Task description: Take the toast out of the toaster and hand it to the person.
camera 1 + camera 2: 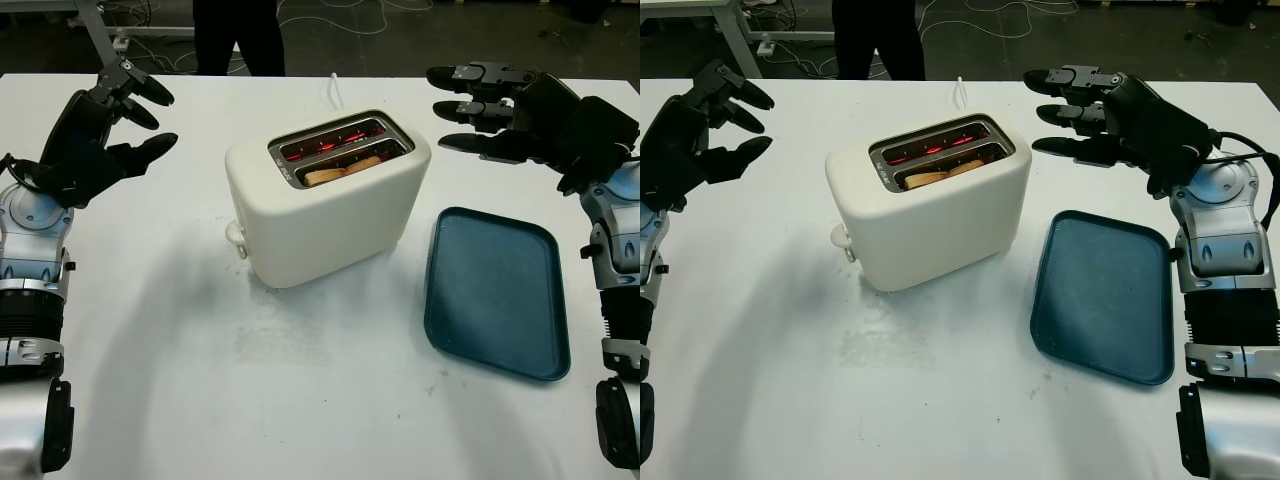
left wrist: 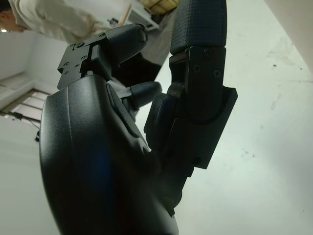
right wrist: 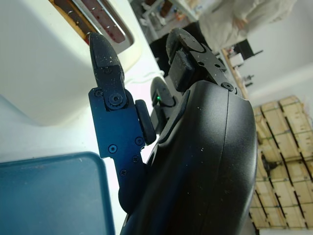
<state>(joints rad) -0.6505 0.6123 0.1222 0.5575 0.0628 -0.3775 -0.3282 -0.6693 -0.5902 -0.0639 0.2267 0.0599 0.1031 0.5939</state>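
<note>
Nearest us, our two silver forearms rise from the bottom corners of the head view over the white table (image 1: 300, 400), and between them on our right side lies a dark teal tray (image 1: 497, 290), flat and bare, just beside the toaster. We see the cream two-slot toaster (image 1: 325, 205) standing at the middle of the table, turned at an angle, its lever knob on the near left corner and a white cord running off behind it. Both slots glow red inside, and the toast (image 1: 340, 171) sits low in the nearer slot, only its browned top edge showing below the metal rim. Our left hand (image 1: 95, 135) hangs above the table well apart from the toaster on the left, holding nothing, its black fingers parted with the thumb set away from the other two. Our right hand (image 1: 1110, 120) hovers up beyond the far edge of the tray, near the toaster's right end without touching it, its fingers extended toward the toaster with gaps between them and nothing in its grasp. Beyond the far table edge we see a person (image 1: 238, 35) in dark trousers standing, and the wrist views catch a light-coloured top on the same figure.
</note>
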